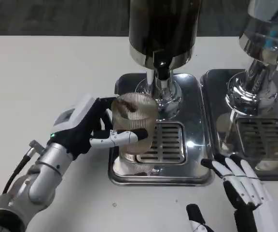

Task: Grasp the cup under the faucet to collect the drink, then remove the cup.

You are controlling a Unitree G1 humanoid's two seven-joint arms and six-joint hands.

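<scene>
While left hand (pixel 88 128) fingers hold cup (pixel 134 126) upright, mouth up | right hand (pixel 243 186) fingers spread, holding nothing

My left hand (pixel 88 130) holds the cup (pixel 134 126) over the tray's (pixel 197 176) left edge, before the faucet (pixel 160 72). My right hand (pixel 243 186) hovers near the table's (pixel 47 77) front edge, right of the tray.

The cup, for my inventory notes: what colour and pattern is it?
Clear, amber-tinted glass with fine vertical ribs, held by the left hand; the cup shows best in the head view.
</scene>
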